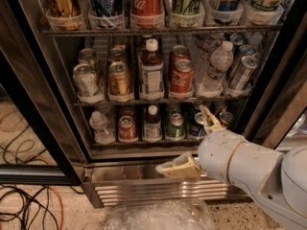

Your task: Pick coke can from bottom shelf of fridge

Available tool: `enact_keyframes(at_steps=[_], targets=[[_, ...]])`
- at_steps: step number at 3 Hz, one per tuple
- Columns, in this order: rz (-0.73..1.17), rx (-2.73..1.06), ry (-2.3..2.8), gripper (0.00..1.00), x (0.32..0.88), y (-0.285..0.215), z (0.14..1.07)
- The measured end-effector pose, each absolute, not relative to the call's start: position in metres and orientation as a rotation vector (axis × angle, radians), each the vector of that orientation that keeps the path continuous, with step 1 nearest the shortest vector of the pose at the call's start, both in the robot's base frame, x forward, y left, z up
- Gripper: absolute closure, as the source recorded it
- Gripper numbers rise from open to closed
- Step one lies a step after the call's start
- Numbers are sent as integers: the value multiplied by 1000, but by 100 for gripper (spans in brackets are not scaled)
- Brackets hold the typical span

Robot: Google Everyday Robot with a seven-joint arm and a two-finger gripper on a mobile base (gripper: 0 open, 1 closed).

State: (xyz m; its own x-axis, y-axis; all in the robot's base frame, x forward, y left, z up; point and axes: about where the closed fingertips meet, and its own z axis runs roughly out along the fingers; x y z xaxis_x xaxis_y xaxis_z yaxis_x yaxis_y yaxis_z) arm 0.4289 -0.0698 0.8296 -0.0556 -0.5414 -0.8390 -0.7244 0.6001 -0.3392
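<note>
The coke can, small and red with a silver top, stands on the bottom shelf of the fridge, second from the left. My gripper is open and empty. It hangs in front of the shelf's right part, to the right of the can and apart from it. One finger points up in front of the right-hand cans. The other finger points left over the steel base.
On the bottom shelf a clear bottle stands left of the coke can, a dark bottle and a green can right of it. The middle shelf holds cans and bottles. Cables lie on the floor at left. Crumpled plastic lies below.
</note>
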Motion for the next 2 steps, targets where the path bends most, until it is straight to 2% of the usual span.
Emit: enact_keyframes(at_steps=[2], targets=[[277, -858, 1594, 0, 464, -65, 809]])
